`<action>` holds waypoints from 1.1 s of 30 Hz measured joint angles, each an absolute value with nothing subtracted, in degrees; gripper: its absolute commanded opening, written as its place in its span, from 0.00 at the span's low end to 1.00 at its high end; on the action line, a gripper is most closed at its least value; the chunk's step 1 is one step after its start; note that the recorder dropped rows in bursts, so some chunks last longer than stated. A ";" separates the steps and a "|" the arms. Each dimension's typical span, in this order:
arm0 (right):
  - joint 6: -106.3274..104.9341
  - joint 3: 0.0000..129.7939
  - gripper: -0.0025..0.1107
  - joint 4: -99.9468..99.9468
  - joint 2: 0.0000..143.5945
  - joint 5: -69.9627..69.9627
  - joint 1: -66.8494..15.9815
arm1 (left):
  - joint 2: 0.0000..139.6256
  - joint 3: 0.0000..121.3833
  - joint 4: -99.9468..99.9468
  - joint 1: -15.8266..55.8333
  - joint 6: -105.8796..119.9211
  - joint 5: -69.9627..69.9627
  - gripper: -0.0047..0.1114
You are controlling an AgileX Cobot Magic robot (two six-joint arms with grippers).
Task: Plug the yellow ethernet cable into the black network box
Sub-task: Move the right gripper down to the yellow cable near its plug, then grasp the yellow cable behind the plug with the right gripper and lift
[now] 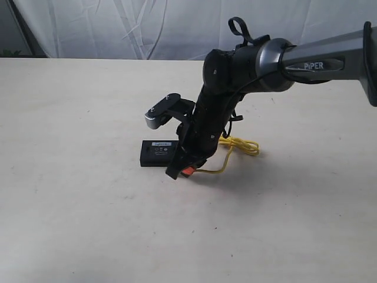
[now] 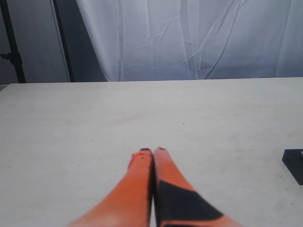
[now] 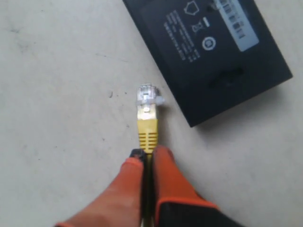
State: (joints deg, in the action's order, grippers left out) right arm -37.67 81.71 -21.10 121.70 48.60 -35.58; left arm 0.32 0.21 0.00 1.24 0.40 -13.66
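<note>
On the tabletop [image 1: 70,212], seen from the exterior camera, the box [image 1: 154,153] lies flat with its label up. Your right tool [image 1: 184,169] is down at the box's right end, tips close to the surface. The cable [image 1: 240,145] trails from that tool to a loose loop behind the arm.

From the left wrist, the left tool [image 2: 152,152] hangs over bare tabletop with its orange fingers pressed together and nothing between them. Only a corner of the box [image 2: 294,165] shows at the picture's edge.

From the right wrist, the right tool [image 3: 147,153] is clenched on the cable just behind its yellow boot. The clear plug [image 3: 147,94] sticks out ahead of the fingertips, near one side of the box [image 3: 208,52] but apart from it. No port shows from here.

You are, I judge, at the alignment step: the cable is gripped and the plug is not yet inserted. Your next move calls for turning the plug square to whichever face carries the socket, then a straight, gentle push. The box looks light and may slide, so consider bracing it with the left tool.
</note>
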 measured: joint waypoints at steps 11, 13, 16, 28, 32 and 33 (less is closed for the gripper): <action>-38.19 81.80 0.01 -21.10 121.57 49.30 -35.58 | 0.32 0.21 0.00 1.24 0.40 -13.66 0.04; -38.29 81.80 0.01 -21.10 121.11 50.28 -35.58 | 0.32 0.21 0.00 1.24 0.40 -13.66 0.04; -37.50 81.80 0.01 -21.10 119.73 51.40 -35.58 | 0.32 0.21 0.00 1.24 0.40 -13.66 0.04; -34.71 67.03 0.01 -25.60 110.24 35.30 -35.58 | 0.32 0.21 0.00 1.24 0.40 -13.66 0.04; -34.71 61.22 0.01 -30.08 108.35 27.67 -35.58 | 0.32 0.21 0.00 1.24 0.40 -13.66 0.04; -34.71 59.56 0.01 -31.23 108.20 24.61 -35.58 | 0.32 0.21 0.00 1.24 0.40 -13.66 0.04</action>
